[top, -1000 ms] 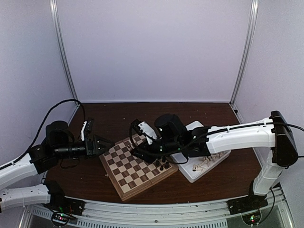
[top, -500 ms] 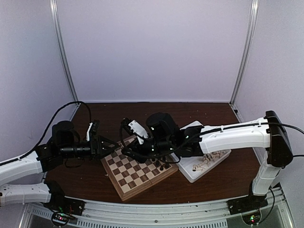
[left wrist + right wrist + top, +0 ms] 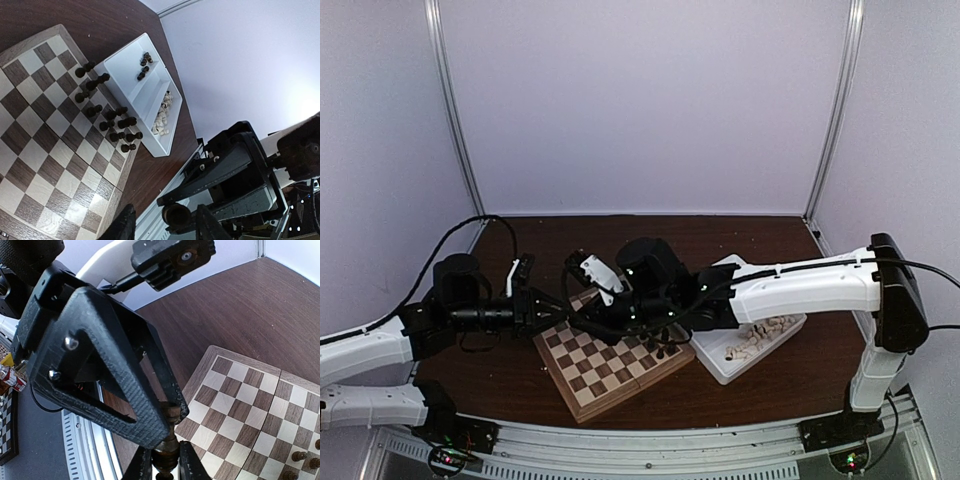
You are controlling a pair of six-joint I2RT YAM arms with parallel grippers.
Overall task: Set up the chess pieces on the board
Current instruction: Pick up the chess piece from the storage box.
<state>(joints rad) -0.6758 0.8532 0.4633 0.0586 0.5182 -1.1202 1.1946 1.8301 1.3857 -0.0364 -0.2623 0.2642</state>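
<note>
**Right gripper clamped on one dark chessman, met by the opened left gripper**

The right gripper (image 3: 165,466) is shown closed on the stem of a single dark chessman (image 3: 165,456). The piece is held in the air, apparently over the left edge of the board (image 3: 605,365). The left gripper (image 3: 166,226) is brought up tip to tip against it. Its fingers are parted around the piece's round base, with a gap visible on each side, so nothing is gripped by it yet.

The board is laid cornerwise at the middle of the table. Roughly ten dark chessmen (image 3: 127,121) are stood in two ragged rows along the edge just beside the white tray (image 3: 122,70). A few more dark ones (image 3: 144,59) are left in one compartment of that tray. A heap of cream chessmen (image 3: 161,116) is left in the other compartment, and no cream piece is seen on any square.

The task is judged less than half done. The dark side is mostly placed but not complete, and the cream side is not begun.
</note>
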